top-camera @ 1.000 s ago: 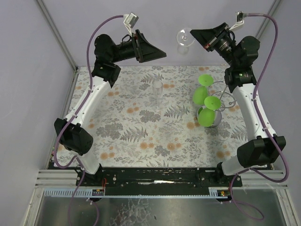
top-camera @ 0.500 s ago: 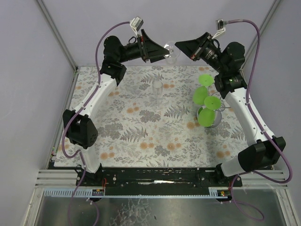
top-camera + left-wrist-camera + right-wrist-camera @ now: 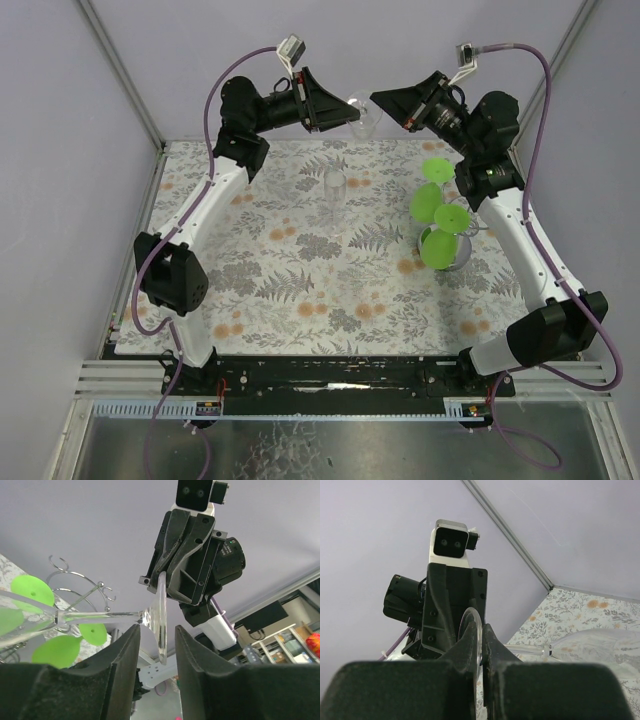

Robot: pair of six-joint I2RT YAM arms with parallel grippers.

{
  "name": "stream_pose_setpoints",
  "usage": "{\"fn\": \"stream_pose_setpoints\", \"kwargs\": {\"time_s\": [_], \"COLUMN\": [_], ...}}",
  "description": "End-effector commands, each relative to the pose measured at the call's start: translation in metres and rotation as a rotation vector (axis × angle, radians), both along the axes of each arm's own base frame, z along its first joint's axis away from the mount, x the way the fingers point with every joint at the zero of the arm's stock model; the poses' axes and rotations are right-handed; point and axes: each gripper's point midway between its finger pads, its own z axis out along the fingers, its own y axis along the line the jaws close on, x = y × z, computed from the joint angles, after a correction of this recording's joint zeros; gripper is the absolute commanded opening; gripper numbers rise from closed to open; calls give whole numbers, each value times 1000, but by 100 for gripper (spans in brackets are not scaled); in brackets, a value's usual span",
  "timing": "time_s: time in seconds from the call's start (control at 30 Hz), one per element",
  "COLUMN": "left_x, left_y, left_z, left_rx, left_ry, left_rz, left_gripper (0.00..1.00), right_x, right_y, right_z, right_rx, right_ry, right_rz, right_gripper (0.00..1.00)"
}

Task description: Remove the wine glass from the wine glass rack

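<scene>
Wine glass (image 3: 365, 110): clear, off the wine glass rack (image 3: 472, 214), in the air at upper centre of the top view. It hangs upside down, stem roughly vertical.

The right gripper (image 3: 377, 99) has its fingers together on the rim of the foot disc, clamped. The left gripper (image 3: 353, 113) has its fingers apart, straddling the opposite edge of the same foot. The left wrist view shows a gap on each side of the disc. Reads as a hand-over, second grip not yet made.

Risks (judgement):
- The hold is on a thin glass edge only, so the bowl's weight could lever the glass round or out.
- Left fingers closing off-centre could knock the foot loose.
- Release before a firm second grip means a drop onto the bench (image 3: 280, 270).

The rack sits right of centre, carrying green glasses (image 3: 440, 250). A second clear glass (image 3: 335, 188) stands upright mid-bench. The bench has a floral cloth, with pale lilac walls around.
</scene>
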Motion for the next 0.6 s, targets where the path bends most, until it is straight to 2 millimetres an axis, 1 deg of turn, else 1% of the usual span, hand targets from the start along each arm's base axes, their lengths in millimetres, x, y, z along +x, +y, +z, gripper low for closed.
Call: {"fn": "stream_pose_setpoints", "kwargs": {"time_s": [0.0, 0.07, 0.1, 0.2, 0.23, 0.3, 0.33, 0.37, 0.4, 0.43, 0.5, 0.57], "left_x": [0, -1, -1, -2, -3, -6, -8, -9, -12, -13, -19, -24], "left_y": [3, 2, 2, 3, 3, 3, 3, 3, 2, 2, 3, 4], "left_z": [10, 10, 10, 10, 10, 12, 12, 13, 12, 11, 13, 13], "left_rx": [-25, -24, -24, -23, -22, -15, -9, -1, 11, 26, 58, 101], "left_ry": [-52, -46, -42, -40, -43, -58, -69, -86, -107, -136, -220, -318], "left_rz": [-4, -7, -9, -14, -20, -36, -47, -56, -68, -77, -87, -88], "left_gripper": [24, 3, 0, 0, 0, 0, 0, 0, 0, 0, 0, 0], "right_x": [-20, -21, -23, -24, -22, -21, -20, -20, -21, -21, -23, -25], "right_y": [-1, 0, 0, -4, -8, -18, -24, -29, -35, -41, -51, -61], "right_z": [31, 30, 30, 29, 28, 22, 21, 22, 23, 25, 31, 38], "right_rx": [22, 19, 16, -6, -22, -64, -89, -114, -140, -162, -197, -232], "right_ry": [-115, -116, -115, -114, -113, -96, -96, -99, -100, -102, -113, -112], "right_rz": [11, 22, 25, -3, -39, -110, -148, -182, -216, -252, -309, -355], "right_gripper": [0, 0, 0, 1, 7, 24, 34, 49, 60, 68, 79, 85]}}
